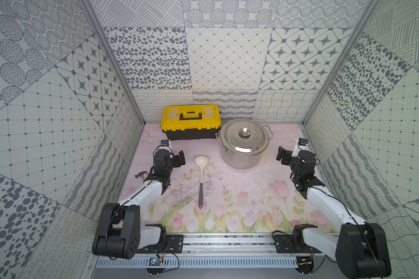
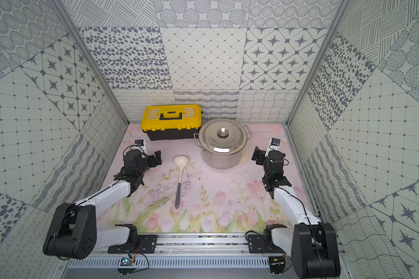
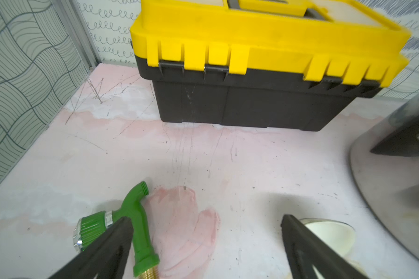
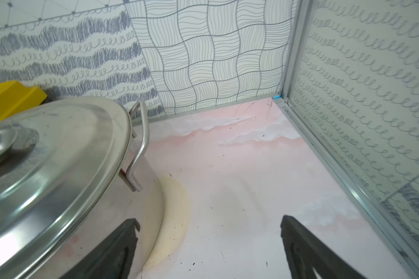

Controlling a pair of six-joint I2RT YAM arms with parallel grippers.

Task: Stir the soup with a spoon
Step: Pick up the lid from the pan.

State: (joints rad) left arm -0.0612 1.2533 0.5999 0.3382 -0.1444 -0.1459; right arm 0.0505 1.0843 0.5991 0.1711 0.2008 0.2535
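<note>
Jaws on both sides wide open, holding nothing. Spoon (image 1: 200, 178) lies flat mid-table on mat (image 1: 240, 188), long axis front-to-back: grey handle end nearest, white bowl pointing to back wall, bare mat either side. Left gripper (image 1: 180, 158) just L of bowl; right gripper (image 1: 283, 155) R of pot (image 1: 241, 158). Pot, lid (image 1: 243, 135) on, sits beyond bowl to the R, just beside toolbox (image 1: 191, 120) at back wall.

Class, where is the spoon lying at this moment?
In both top views the spoon lies flat on the table, left of centre, between the left gripper and the pot, bowl toward the back.
</note>
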